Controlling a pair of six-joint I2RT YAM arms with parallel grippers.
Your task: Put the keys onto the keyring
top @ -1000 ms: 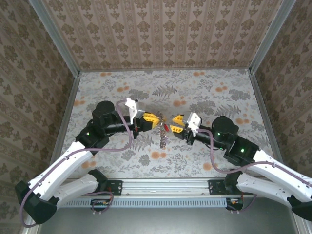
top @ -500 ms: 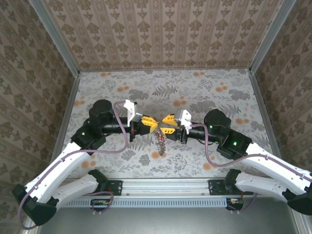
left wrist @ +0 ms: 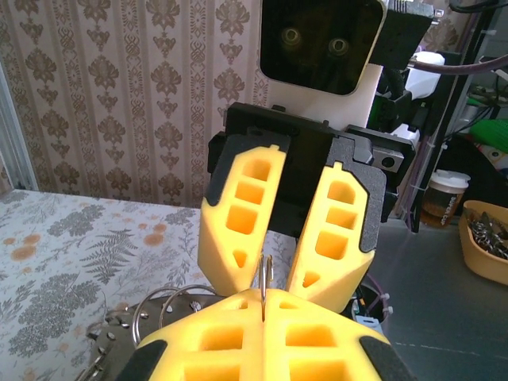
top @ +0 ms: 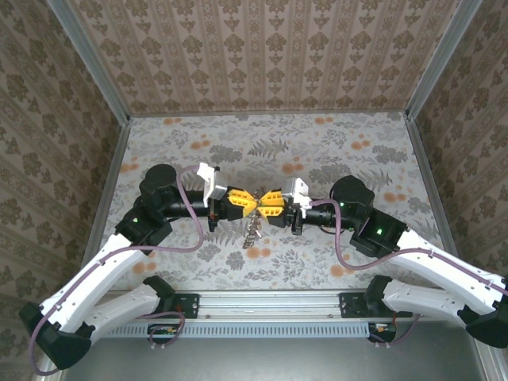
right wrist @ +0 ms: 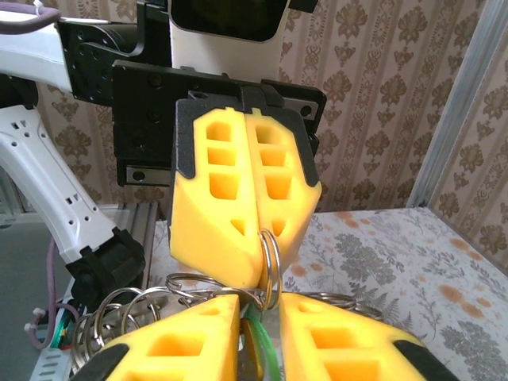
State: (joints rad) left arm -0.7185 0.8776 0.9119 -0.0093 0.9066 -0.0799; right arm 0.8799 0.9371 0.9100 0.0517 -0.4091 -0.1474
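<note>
Over the floral table (top: 357,262), my arms stood tip to tip: the left gripper (top: 249,202) was clamped on the thin wire keyring (right wrist: 270,262), the right gripper (top: 265,202) with jaws narrowly apart around that same ring. The keys (top: 252,230) hung bunched just below. I judged threading to be in hand; next, the right fingers needed to pinch a key and feed it onto the coil.

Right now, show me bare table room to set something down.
Free on the table: the far strip below the back wall, and the near strip between the arm bases. Crowded: centre, where left gripper and right gripper meet above the keys.
</note>
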